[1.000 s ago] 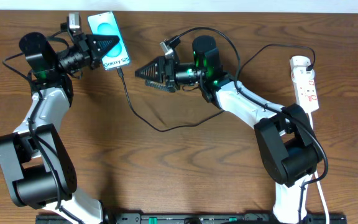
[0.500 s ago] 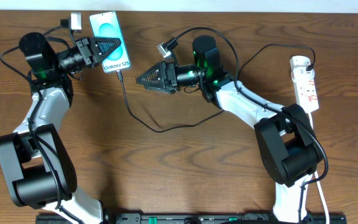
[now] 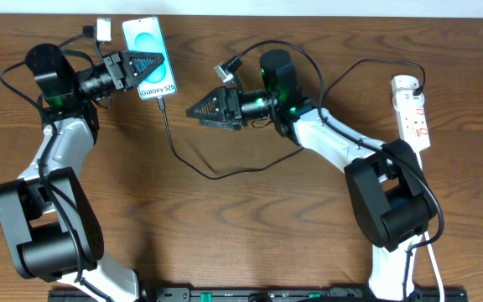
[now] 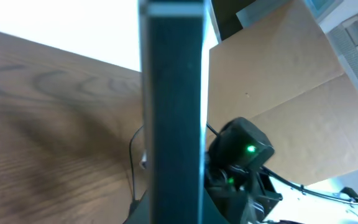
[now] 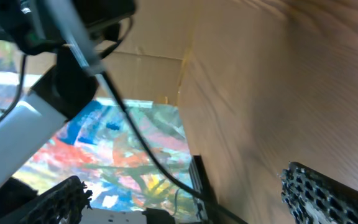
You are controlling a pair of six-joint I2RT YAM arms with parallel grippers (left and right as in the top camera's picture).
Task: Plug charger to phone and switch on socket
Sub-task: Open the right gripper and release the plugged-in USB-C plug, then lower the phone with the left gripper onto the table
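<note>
The phone (image 3: 145, 38) is seen at the far left of the tabletop (image 3: 267, 235), screen facing up. It is pinched through its thickness by the pressed-together jaws of the left gripper (image 3: 153, 61). In the left wrist view it is seen edge-on as a dark upright bar. The charger (image 3: 216, 173) is led from the phone's near edge in a loose curve across the wood and on to the far end of the socket (image 3: 413, 113), which lies at the right edge. Whether the tip is seated cannot be told. The right gripper (image 3: 193, 110) is held near the phone, its jaws spread wide with nothing gripped.
</note>
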